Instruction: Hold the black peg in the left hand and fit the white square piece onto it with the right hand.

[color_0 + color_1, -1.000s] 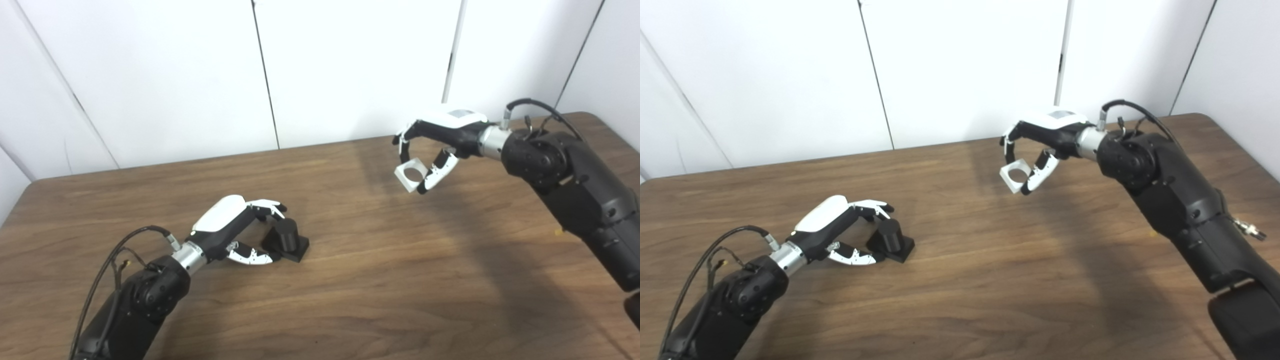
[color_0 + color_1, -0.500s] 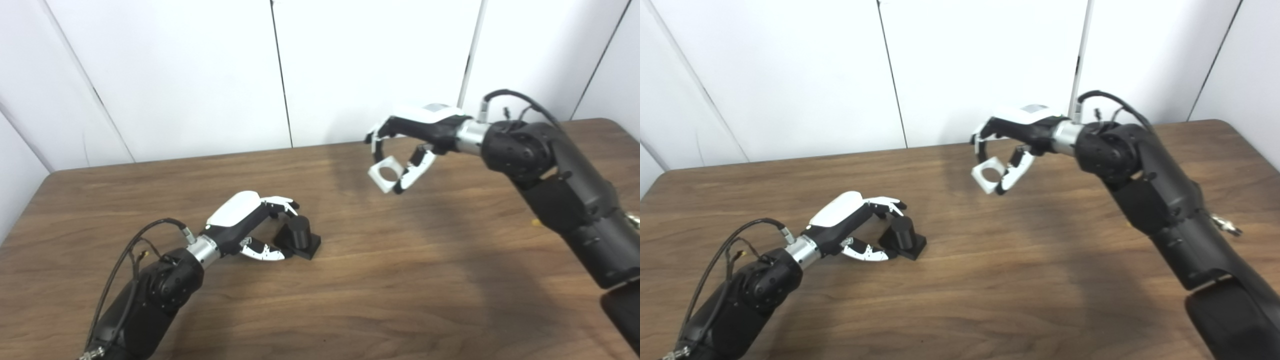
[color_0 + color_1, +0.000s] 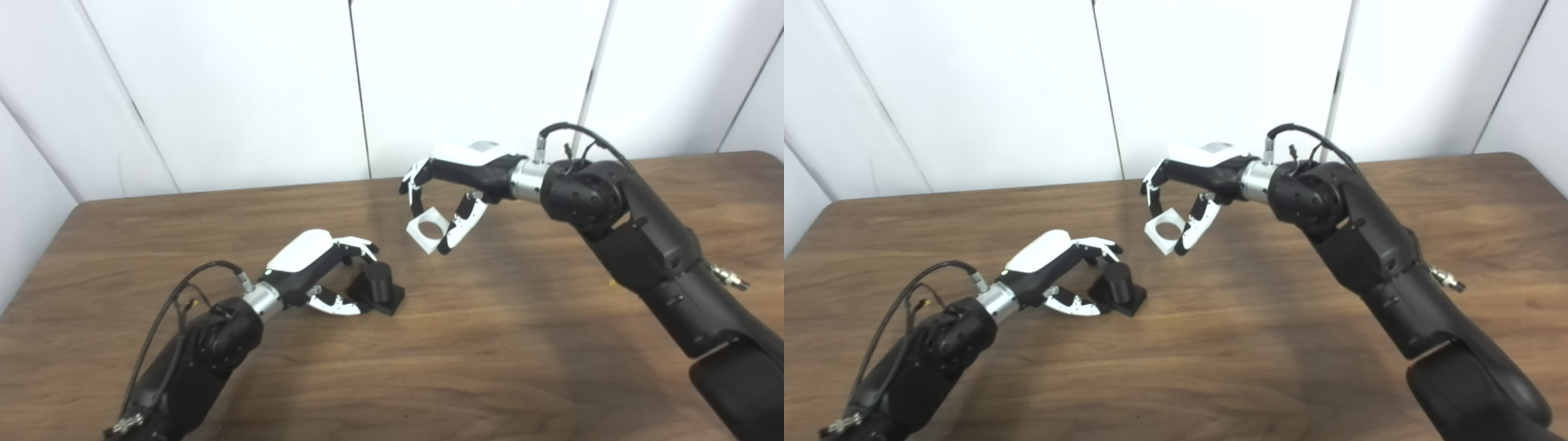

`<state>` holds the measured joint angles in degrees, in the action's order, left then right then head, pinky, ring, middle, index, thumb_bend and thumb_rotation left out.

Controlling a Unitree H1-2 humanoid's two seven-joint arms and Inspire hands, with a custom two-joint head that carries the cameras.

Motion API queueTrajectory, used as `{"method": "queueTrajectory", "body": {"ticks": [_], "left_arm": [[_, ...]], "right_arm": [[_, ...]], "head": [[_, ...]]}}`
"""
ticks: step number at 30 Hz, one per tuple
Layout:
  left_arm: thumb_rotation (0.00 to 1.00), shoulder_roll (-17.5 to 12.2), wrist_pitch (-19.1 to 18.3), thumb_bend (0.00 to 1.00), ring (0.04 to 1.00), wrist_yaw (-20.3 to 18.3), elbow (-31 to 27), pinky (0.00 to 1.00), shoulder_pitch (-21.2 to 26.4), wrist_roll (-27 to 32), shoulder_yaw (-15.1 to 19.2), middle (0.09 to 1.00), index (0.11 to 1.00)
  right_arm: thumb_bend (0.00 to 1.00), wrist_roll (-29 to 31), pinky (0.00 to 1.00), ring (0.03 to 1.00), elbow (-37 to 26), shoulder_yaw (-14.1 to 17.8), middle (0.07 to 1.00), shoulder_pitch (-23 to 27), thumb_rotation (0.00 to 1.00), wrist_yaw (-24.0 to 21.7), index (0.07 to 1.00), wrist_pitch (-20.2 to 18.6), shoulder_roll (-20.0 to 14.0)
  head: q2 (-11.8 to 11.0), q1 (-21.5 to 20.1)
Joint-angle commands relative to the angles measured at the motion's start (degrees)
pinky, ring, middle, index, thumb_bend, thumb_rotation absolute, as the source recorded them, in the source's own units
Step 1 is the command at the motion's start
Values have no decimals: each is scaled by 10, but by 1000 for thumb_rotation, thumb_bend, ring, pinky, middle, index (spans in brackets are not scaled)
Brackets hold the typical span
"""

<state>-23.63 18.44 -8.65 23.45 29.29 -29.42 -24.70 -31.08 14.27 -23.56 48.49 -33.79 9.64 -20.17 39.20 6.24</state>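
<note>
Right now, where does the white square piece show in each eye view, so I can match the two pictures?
Left eye view: the white square piece sits just right of centre, held above the table by the right hand.
Right eye view: the same piece sits just left of centre, in the same hand.
Shared landmark: the black peg on the table, below and left of the piece.

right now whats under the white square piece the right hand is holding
Only bare brown wooden table shows beneath the white square piece with a round hole, which the right hand holds in the air. The black cylindrical peg on its square base sits lower left, not beneath it.
</note>
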Motion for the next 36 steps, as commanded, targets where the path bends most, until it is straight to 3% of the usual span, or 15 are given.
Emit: {"method": "queueTrajectory", "body": {"ticks": [1,11,36], "left_arm": [[132,-3,-67,774,811,-45,35,688,-24,-40,-22,835,611],[111,5,-67,792,806,-39,44,683,-20,-40,-22,832,606],[112,10,-80,809,807,-39,36,686,-20,-44,-22,832,605]], "right_arm": [[520,4,770,856,-16,4,804,38,147,4,479,-3,5],[520,1,742,846,-8,-20,795,37,144,-2,479,6,32],[520,-13,700,818,28,-55,773,56,143,1,479,16,78]], "head": [[0,1],[-1,28],[-3,39]]}}
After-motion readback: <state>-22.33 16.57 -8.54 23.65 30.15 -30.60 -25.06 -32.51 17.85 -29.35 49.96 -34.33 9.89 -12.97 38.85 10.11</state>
